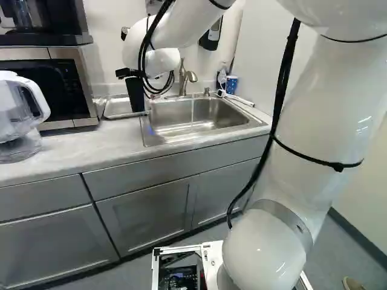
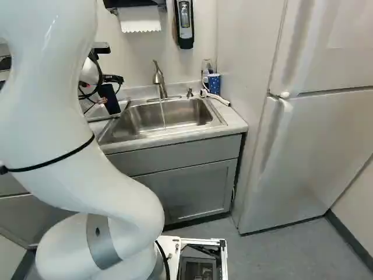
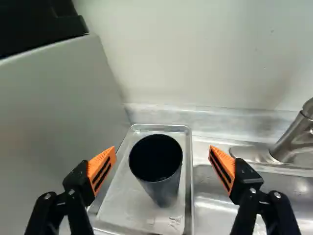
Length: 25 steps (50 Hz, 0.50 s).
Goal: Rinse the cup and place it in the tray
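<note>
The black gripper (image 1: 128, 73) is at the sink's left side in the left base view, by the dark cup (image 1: 135, 95). In the wrist view the gripper (image 3: 163, 151) is open, its orange pads wide apart on either side of the cup (image 3: 165, 188), touching neither side. Mouth up, the cup stands in the metal tray (image 3: 129, 210), slightly ahead of the fingertips. The tray (image 1: 116, 107) lies on the counter between microwave and sink. Water runs from the faucet (image 2: 158, 77) into the sink (image 2: 166, 116).
A microwave (image 1: 63, 87) and a clear pitcher (image 1: 18, 115) stand left of the tray in the left base view. The wall rises close behind the tray. A blue cup (image 2: 214, 83) stands at the sink's far right corner, near a white refrigerator (image 2: 315, 151).
</note>
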Available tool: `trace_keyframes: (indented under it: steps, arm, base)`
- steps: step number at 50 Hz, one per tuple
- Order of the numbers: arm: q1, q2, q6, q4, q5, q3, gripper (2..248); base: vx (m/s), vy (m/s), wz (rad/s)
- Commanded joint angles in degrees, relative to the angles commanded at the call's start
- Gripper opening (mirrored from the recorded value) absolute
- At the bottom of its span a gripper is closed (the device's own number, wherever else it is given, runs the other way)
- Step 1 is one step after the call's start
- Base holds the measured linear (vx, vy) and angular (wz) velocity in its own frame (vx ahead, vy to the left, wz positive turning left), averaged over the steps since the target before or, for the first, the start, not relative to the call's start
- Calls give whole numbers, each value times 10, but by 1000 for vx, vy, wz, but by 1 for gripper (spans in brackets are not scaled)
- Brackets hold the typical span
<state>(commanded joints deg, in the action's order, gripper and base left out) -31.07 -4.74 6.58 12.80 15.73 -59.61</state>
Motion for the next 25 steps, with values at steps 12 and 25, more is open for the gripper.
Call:
trace_keyframes:
  steps: [12, 25]
  arm:
    - [13, 35, 0, -18, 0, 21, 247]
    - [31, 65, 0, -44, 0, 36, 247]
  base:
    - [0, 0, 0]
    - [0, 0, 0]
